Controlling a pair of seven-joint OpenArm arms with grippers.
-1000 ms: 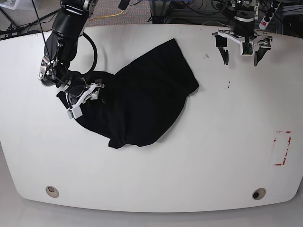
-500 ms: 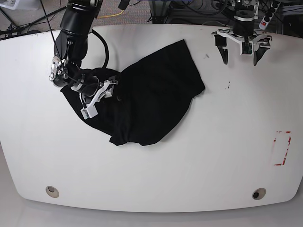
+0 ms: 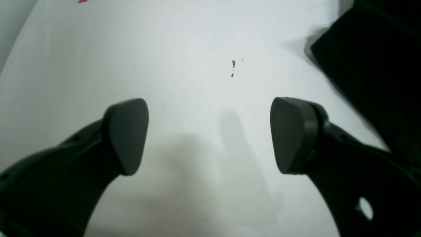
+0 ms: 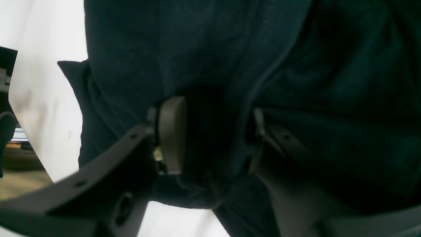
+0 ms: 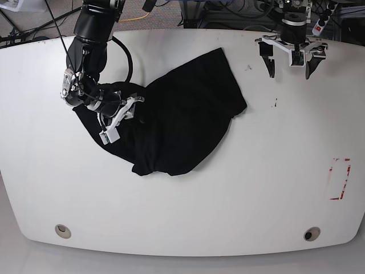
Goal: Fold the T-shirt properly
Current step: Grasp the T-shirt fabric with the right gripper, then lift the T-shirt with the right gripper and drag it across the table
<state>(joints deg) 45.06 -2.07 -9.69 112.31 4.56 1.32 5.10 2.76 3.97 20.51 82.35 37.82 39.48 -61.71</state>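
The black T-shirt (image 5: 185,120) lies bunched and creased on the white table (image 5: 256,200), beneath and around the fingers of the right gripper (image 5: 122,125). Those fingers stand apart with folds of cloth between them; whether they grip it, I cannot tell. Most of the shirt spreads from them toward the left arm's side. The left gripper's (image 3: 210,136) fingers are wide apart, with nothing between them but a view of the tabletop; the shirt's edge is beyond one of them, off to the side.
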